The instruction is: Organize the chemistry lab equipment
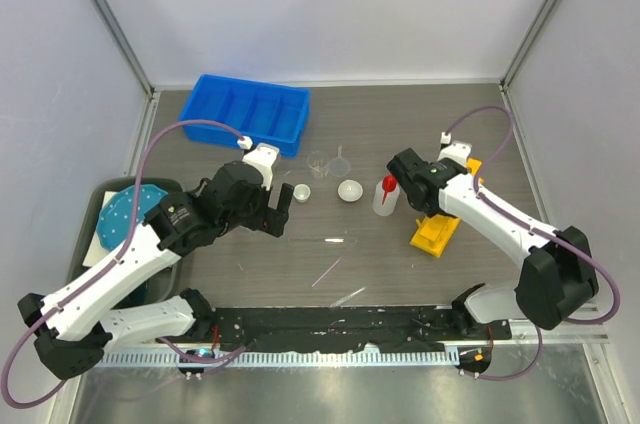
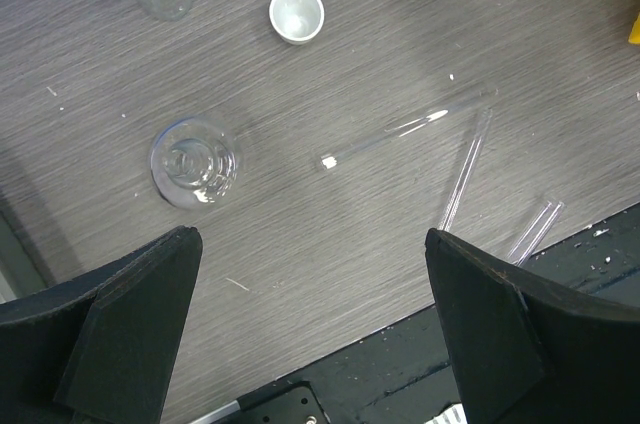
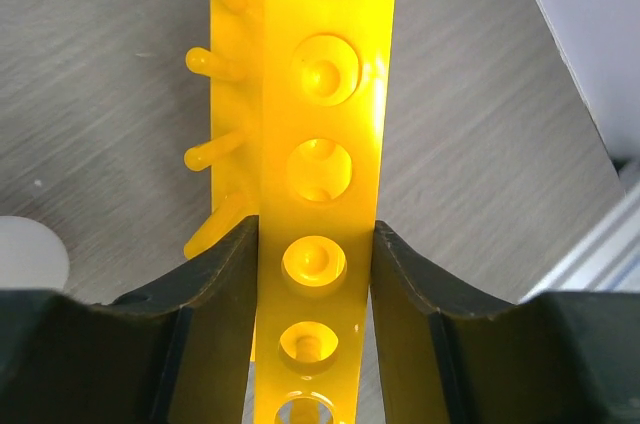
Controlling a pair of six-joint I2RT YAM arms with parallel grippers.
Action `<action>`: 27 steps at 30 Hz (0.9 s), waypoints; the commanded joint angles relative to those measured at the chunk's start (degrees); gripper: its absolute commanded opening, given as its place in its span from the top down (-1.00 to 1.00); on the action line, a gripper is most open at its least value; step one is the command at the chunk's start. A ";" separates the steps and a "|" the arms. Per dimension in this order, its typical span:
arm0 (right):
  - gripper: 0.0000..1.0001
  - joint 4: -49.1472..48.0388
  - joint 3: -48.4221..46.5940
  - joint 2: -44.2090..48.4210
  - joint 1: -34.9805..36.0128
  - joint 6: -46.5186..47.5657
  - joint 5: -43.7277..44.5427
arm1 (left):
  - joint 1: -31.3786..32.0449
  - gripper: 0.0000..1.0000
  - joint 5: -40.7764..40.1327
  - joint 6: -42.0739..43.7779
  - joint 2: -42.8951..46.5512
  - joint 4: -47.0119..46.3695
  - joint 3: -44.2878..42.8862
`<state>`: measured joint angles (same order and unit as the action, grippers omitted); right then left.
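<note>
Black fingers of the left gripper (image 2: 308, 244) are spread wide and hold nothing. They hang over a small upright glass beaker (image 2: 193, 161) and thin clear tubes (image 2: 465, 169) lying loose on the table (image 1: 200, 274). Farther back stand a small white cup (image 1: 301, 192), a clear beaker (image 1: 318, 162), a funnel (image 1: 342, 159) and the white round dish (image 1: 349, 190); I cannot tell what is in them. The red-capped squeeze bottle (image 1: 385, 194) stands just right of the dish. Rightmost, the right gripper (image 3: 317, 254) pinches the top strip of the yellow holed rack (image 1: 436, 232), on the table's right side.
</note>
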<state>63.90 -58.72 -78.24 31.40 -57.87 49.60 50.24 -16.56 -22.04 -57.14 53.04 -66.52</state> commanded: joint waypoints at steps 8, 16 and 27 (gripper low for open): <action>0.99 -27.50 0.27 6.78 -12.14 38.85 -16.01 | 0.21 -1.00 0.65 0.07 0.98 -1.97 -2.30; 0.99 -36.82 -0.60 -2.61 -20.76 52.41 -32.90 | 0.30 -0.99 1.53 -0.46 1.07 -2.58 -2.65; 0.99 -45.17 -3.77 -13.86 -22.78 61.28 -42.57 | 0.30 -1.00 2.23 -0.37 3.53 -3.47 -1.68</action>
<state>22.85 -60.23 -89.73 8.91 -2.96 11.84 50.26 -14.92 -22.50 -56.07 52.05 -66.96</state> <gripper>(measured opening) 0.485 0.996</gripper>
